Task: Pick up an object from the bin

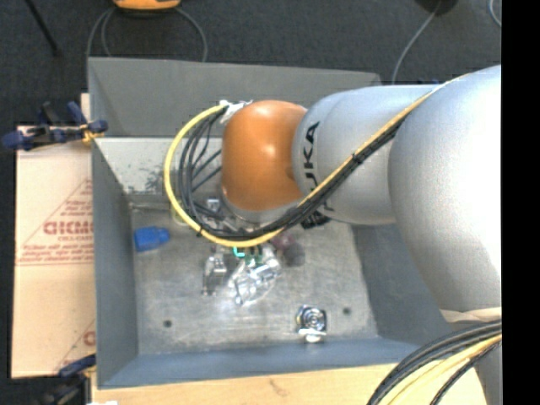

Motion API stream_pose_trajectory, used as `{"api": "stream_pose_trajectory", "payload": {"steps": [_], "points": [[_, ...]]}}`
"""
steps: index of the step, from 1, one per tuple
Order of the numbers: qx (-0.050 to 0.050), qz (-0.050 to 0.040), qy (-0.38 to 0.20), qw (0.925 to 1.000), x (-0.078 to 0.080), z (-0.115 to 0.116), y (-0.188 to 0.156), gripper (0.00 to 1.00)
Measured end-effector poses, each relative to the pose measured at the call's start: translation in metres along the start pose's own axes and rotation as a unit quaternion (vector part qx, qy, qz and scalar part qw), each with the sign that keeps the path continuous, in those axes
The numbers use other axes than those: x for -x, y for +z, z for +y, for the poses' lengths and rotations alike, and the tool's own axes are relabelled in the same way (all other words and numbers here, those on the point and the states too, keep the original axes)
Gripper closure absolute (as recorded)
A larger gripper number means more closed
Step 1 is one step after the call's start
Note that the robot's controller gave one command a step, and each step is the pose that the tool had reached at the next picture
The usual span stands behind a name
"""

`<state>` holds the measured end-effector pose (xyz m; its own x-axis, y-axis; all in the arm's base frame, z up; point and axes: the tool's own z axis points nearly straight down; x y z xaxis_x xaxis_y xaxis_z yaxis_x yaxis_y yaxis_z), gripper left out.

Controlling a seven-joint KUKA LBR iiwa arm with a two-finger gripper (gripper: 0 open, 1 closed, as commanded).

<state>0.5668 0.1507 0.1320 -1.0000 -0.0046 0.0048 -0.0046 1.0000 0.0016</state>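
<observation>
You have one blue block [150, 240] near the left wall of the bin [114, 302], one round silver piece [310, 320] close to the wall nearest you, and one shiny heap [246, 280] on the middle of the floor, whose pieces you cannot count apart. The orange cover [261, 154] and the cables [173, 184] hide most of the gripper [240, 252], so you cannot tell whether it is wide or narrow. It hangs over the heap's upper edge. The heap spreads left to right across the view; which way any single piece points is unclear.
</observation>
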Motion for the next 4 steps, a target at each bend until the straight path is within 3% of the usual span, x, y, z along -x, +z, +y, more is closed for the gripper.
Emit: {"api": "stream_pose_trajectory", "payload": {"steps": [1, 2, 3, 4], "points": [[-0.002, -0.0024, -0.083, 0.9965, 0.015, -0.057, 0.041, 0.00], [0.002, -0.0102, -0.148, 0.9889, 0.005, -0.093, 0.046, 0.00], [-0.002, -0.0044, -0.377, 0.9263, -0.022, -0.133, 0.046, 0.00], [-0.002, -0.0048, -0.352, 0.9359, 0.020, -0.156, -0.001, 0.00]]}}
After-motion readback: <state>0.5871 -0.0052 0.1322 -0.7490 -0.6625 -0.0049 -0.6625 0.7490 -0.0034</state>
